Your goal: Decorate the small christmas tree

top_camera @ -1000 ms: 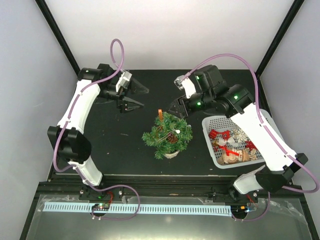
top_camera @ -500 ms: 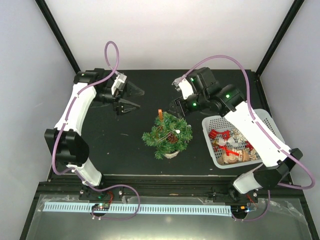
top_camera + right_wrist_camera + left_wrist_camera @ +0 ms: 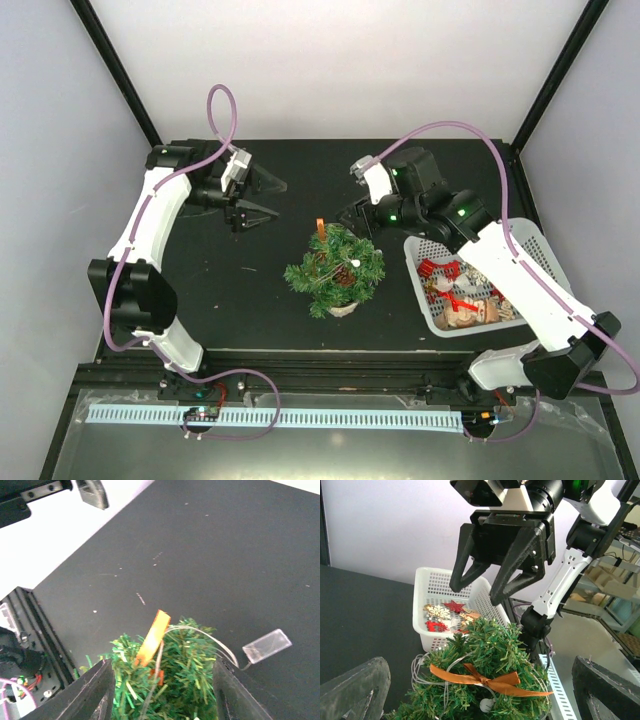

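- one matte black table (image 3: 230, 300)
- one white perforated plastic basket (image 3: 415, 268), on the table's right side
- one small christmas tree (image 3: 335, 268), bushy green needles, mid-table
- left gripper (image 3: 283, 198), right gripper (image 3: 475, 594): both two-fingered, spread apart
- one glossy orange ribbon bow (image 3: 490, 679) on the tree

the left arm (image 3: 150, 215) and right arm (image 3: 510, 270) wear white shells over black joints, each trailing a looping mauve cable (image 3: 225, 100). green lights (image 3: 392, 213) dot the right. the right claw (image 3: 476, 592) is black, with angular fingers (image 3: 512, 567).
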`<state>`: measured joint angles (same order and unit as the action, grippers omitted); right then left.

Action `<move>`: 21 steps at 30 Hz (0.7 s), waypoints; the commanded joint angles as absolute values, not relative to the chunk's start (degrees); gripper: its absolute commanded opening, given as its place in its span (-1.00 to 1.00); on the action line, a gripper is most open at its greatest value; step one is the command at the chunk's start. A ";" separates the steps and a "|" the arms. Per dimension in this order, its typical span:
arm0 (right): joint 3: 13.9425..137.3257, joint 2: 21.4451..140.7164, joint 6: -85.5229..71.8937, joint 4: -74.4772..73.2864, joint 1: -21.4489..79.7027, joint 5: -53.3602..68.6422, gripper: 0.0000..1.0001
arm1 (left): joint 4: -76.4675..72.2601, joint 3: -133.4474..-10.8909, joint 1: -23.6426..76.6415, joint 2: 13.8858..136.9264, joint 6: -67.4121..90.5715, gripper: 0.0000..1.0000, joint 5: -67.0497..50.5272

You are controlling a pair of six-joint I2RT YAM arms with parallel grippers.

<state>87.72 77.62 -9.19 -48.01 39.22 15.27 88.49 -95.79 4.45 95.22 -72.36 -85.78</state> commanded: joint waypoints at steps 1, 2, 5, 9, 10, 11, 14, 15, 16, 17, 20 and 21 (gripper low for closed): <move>85.99 77.13 -6.44 -43.14 39.48 22.84 0.12 | 88.90 -95.50 3.93 93.67 -75.13 0.98 -87.88; 85.88 77.31 -6.07 -43.25 39.52 23.44 0.13 | 88.91 -95.49 3.93 93.69 -75.19 0.98 -87.89; 86.76 78.17 -5.31 -44.21 39.49 24.23 0.17 | 88.90 -95.45 3.85 93.62 -75.31 0.98 -87.79; 88.31 79.44 -4.97 -45.70 39.61 25.00 0.19 | 88.90 -95.49 3.85 93.60 -75.32 0.98 -87.64; 88.28 79.57 -5.05 -45.70 39.56 25.19 0.20 | 88.94 -95.45 3.82 93.60 -75.32 0.98 -87.71; 88.28 79.70 -5.14 -45.81 39.63 25.34 0.20 | 88.94 -95.46 3.77 93.65 -75.37 0.98 -87.74; 87.57 79.97 -5.19 -46.14 39.57 25.30 0.20 | 88.91 -95.61 3.78 93.59 -75.40 0.98 -87.96; 87.20 79.98 -5.14 -46.14 39.60 25.31 0.20 | 88.86 -95.65 3.78 93.65 -75.41 0.98 -87.98; 86.80 79.98 -5.22 -46.08 39.63 25.31 0.20 | 88.89 -95.64 3.71 93.61 -75.36 0.98 -88.08; 86.43 80.00 -5.27 -45.99 39.59 25.42 0.19 | 88.87 -95.65 3.73 93.65 -75.40 0.98 -88.09; 85.68 80.40 -5.48 -45.84 39.68 26.27 0.17 | 88.87 -95.55 3.70 93.61 -75.41 0.98 -88.07; 85.59 80.48 -5.56 -45.73 39.77 26.47 0.15 | 88.87 -95.46 3.69 93.60 -75.39 0.98 -88.11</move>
<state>86.48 79.90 -6.07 -46.19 39.29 24.71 88.49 -95.31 4.12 95.20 -73.34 -85.78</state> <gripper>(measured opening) 0.589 0.990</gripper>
